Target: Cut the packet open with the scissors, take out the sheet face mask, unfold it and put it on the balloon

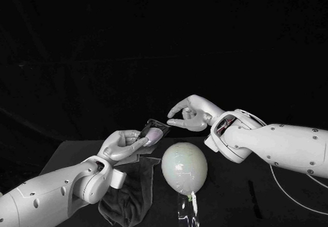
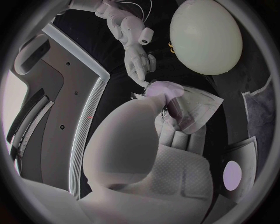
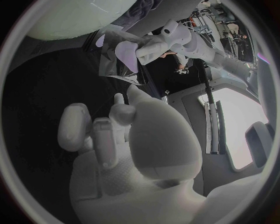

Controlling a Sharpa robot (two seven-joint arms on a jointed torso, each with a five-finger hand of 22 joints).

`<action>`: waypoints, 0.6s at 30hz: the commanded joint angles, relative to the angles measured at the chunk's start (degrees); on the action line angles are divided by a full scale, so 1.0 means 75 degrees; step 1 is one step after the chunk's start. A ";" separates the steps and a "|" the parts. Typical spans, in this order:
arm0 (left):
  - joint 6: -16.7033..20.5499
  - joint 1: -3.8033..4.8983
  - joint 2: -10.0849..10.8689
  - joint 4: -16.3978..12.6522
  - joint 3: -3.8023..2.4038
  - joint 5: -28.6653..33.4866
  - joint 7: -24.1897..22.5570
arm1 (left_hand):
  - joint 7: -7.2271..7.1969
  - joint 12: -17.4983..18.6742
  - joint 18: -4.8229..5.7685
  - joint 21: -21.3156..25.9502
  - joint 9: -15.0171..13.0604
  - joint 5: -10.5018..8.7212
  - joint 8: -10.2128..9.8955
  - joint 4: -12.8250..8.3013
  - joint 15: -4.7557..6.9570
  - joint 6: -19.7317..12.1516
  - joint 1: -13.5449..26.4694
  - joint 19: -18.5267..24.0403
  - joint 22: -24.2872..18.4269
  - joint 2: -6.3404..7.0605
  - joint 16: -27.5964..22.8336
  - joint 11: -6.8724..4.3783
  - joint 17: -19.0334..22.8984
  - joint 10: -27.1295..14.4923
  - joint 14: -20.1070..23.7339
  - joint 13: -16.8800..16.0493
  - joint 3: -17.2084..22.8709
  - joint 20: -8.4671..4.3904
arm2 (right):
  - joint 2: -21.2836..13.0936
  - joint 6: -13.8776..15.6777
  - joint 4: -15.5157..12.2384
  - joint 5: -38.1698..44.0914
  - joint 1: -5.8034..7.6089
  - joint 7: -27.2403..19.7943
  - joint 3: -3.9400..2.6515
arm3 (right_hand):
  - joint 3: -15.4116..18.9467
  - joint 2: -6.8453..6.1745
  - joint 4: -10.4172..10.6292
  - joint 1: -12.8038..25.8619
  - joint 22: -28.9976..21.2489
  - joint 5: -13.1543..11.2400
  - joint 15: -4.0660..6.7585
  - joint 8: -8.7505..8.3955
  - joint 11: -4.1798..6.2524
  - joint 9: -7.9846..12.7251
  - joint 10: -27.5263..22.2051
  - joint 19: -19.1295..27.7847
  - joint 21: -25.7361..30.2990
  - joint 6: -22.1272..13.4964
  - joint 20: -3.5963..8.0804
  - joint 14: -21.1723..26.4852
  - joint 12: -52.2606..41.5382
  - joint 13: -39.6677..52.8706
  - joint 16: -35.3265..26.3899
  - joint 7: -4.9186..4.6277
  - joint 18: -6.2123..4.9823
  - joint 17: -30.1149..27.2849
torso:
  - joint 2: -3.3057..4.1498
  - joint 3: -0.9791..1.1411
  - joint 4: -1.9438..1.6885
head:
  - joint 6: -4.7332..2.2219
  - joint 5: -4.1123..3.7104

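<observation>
Left hand [image 1: 125,144], centre-left of frame, grips packet [image 1: 154,130] raised, upper end toward right hand [image 1: 186,116], likely offered for pulling. Right hand's fingers curled at packet's top edge; pinching anything, cannot tell. Balloon [image 1: 184,166] waits lower centre.

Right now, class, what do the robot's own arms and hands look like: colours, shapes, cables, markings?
The left arm and right arm are smooth, rounded white shells marked with small dark dots. The left hand and right hand are white, with many rounded fingers. A thin white cable loops under the right arm; red wiring shows at its wrist.
</observation>
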State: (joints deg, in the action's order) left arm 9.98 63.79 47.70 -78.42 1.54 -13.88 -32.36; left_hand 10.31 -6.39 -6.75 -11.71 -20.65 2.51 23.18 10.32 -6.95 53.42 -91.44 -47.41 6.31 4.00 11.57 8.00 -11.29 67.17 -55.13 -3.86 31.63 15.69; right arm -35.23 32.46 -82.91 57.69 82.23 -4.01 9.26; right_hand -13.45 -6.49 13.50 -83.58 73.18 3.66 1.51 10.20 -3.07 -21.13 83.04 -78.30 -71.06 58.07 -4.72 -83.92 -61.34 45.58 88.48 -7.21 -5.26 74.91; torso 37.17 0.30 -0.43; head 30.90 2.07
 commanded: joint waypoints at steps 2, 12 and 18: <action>0.0048 0.0005 -0.0016 -0.0021 -0.0013 0.0013 -0.0135 | -0.0054 -0.0004 -0.0166 -0.0065 -0.0147 0.0026 0.0062 -0.0085 -0.0003 0.0040 0.0023 -0.0059 0.0020 -0.0018 0.0035 -0.0097 -0.0019 0.0159 -0.0075 0.0012 0.0008 -0.0008 | 0.0081 0.0023 0.0065 0.0733 -0.0013 0.0268 0.0002 | -0.0009 0.0004 -0.0059 -0.0088 0.0019 -0.0008 -0.0009 0.0049 0.0085 -0.0010 0.0524 -0.0044 -0.0048 -0.0022 0.0001 -0.0708 -0.3076 0.5248 0.0032 0.0000 0.0071 0.1474 | -0.0002 0.0005 0.0000 | 0.0029 0.0012; 0.0054 0.0005 0.0001 -0.0037 -0.0015 0.0012 -0.0133 | -0.0061 0.0004 -0.0182 -0.0099 -0.0157 0.0027 0.0065 -0.0099 0.0005 0.0055 0.0046 -0.0078 0.0039 -0.0034 0.0046 -0.0105 -0.0034 0.0193 -0.0095 0.0017 0.0007 -0.0013 | 0.0163 -0.0037 0.0171 0.0887 -0.0042 0.0414 0.0011 | -0.0038 0.0017 -0.0090 -0.0115 0.0053 -0.0018 -0.0008 0.0071 0.0090 -0.0025 0.0573 -0.0061 -0.0078 0.0010 0.0001 -0.0712 -0.3168 0.5334 0.0041 0.0009 0.0077 0.1498 | -0.0003 0.0002 0.0011 | 0.0053 0.0028; 0.0026 0.0005 0.0016 -0.0059 -0.0016 0.0020 -0.0129 | -0.0061 0.0004 -0.0182 -0.0099 -0.0157 0.0027 0.0065 -0.0099 0.0005 0.0055 0.0046 -0.0078 0.0039 -0.0034 0.0046 -0.0105 -0.0034 0.0193 -0.0095 0.0017 0.0007 -0.0013 | 0.0205 -0.0080 0.0240 0.0908 -0.0056 0.0456 0.0016 | -0.0049 0.0025 -0.0099 -0.0121 0.0062 -0.0018 -0.0006 0.0079 0.0093 -0.0031 0.0579 -0.0065 -0.0085 0.0022 0.0001 -0.0711 -0.3180 0.5347 0.0040 0.0012 0.0079 0.1494 | -0.0003 0.0005 0.0008 | 0.0055 0.0035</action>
State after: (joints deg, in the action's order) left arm 10.34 63.78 47.85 -78.64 1.52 -13.90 -32.37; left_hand 10.01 -6.38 -7.55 -12.20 -20.65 2.42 23.27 10.16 -7.05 53.50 -91.43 -47.52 6.56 4.02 11.58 7.87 -11.46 67.72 -55.42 -3.82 31.48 15.57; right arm -33.82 32.41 -81.24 62.96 81.85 -1.27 9.39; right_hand -13.85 -6.32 13.11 -84.01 73.64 3.66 1.22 10.41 -3.05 -21.27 83.02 -78.28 -71.33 58.07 -4.73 -83.82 -61.36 45.58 88.44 -7.21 -5.21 74.95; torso 37.14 0.33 -0.37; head 31.33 2.32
